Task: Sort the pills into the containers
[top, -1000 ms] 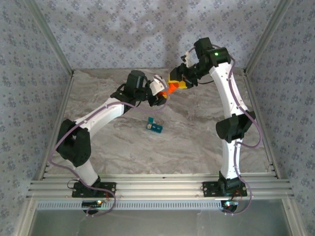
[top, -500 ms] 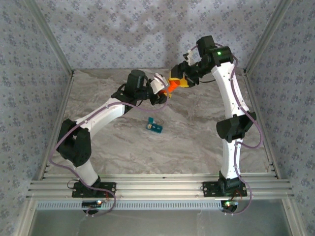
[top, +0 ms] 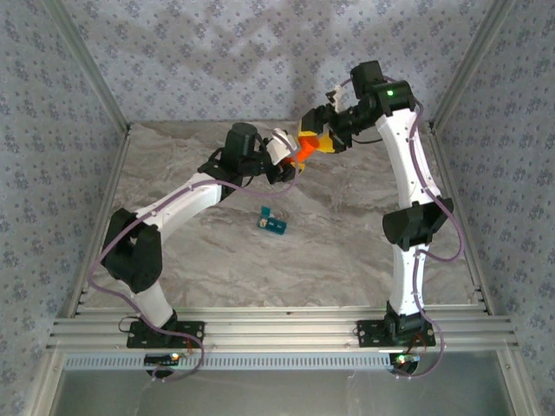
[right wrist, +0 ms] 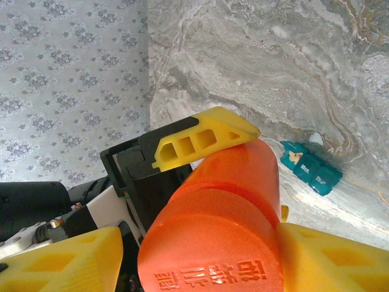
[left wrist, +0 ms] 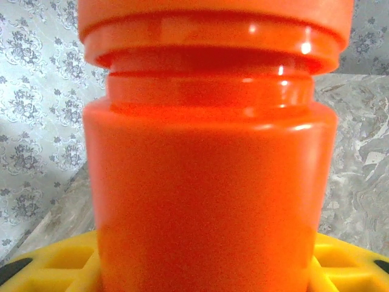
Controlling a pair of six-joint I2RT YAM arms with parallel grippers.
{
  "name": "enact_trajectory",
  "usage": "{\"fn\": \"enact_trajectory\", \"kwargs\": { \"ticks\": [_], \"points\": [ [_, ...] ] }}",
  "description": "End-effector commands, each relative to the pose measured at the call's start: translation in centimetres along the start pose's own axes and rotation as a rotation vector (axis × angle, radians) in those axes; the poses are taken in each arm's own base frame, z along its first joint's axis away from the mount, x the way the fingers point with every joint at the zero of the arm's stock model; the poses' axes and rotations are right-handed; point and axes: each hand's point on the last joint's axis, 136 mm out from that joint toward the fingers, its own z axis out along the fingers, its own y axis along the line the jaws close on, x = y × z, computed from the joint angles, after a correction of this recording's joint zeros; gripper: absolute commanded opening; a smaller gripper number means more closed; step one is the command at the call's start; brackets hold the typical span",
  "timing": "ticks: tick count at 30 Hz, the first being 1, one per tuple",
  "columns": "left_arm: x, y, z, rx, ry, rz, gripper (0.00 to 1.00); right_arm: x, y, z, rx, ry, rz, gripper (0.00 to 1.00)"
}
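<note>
An orange pill bottle (top: 301, 154) hangs above the back of the table, and my left gripper (top: 291, 162) is shut on its body. It fills the left wrist view, bottle (left wrist: 206, 182), with yellow fingers (left wrist: 55, 271) at the bottom. My right gripper (right wrist: 206, 258) stands open around the bottle's cap (right wrist: 213, 243), with a gap at its left finger (right wrist: 61, 261). The left gripper's yellow finger (right wrist: 200, 137) lies along the bottle. The teal containers (top: 272, 224) rest mid-table, containers (right wrist: 310, 165); one end compartment is open with something pale inside. The pills in the bottle are hidden.
Patterned walls and metal posts close in the marble table (top: 347, 243) on three sides. Both arm bases sit on the aluminium rail (top: 277, 334) at the near edge. Bare table lies around the teal strip.
My right gripper's jaws have widened around the cap, and that wrist has risen slightly. The left gripper has kept its hold on the bottle.
</note>
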Motion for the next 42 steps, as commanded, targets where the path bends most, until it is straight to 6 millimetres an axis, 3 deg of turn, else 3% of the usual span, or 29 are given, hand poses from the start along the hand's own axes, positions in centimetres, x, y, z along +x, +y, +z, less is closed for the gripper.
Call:
{"fn": "enact_trajectory", "kwargs": {
  "ticks": [1, 15, 26, 36, 42],
  "points": [
    [-2.8, 0.1, 0.1, -0.002, -0.081, 0.019, 0.0, -0.1, 1.1, -1.0, -0.034, -0.02, -0.014, 0.69],
    [-3.9, 0.8, -0.3, -0.03, -0.125, -0.011, 0.0, -1.6, 0.4, -3.3, -0.022, -0.103, 0.003, 0.7],
    [-4.4, 1.3, -0.5, -0.043, -0.149, -0.064, 0.0, -4.4, 3.1, -9.1, -0.136, -0.295, -0.05, 0.73],
    [-7.7, 2.3, -2.0, -0.008, -0.277, -0.22, 0.0, -8.2, 2.9, -15.0, -0.202, -0.588, -0.129, 0.71],
    [-10.0, 2.1, -3.0, 0.056, -0.341, -0.29, 0.0, -8.9, 3.7, -15.8, -0.188, -0.635, -0.267, 0.7]
  ]
}}
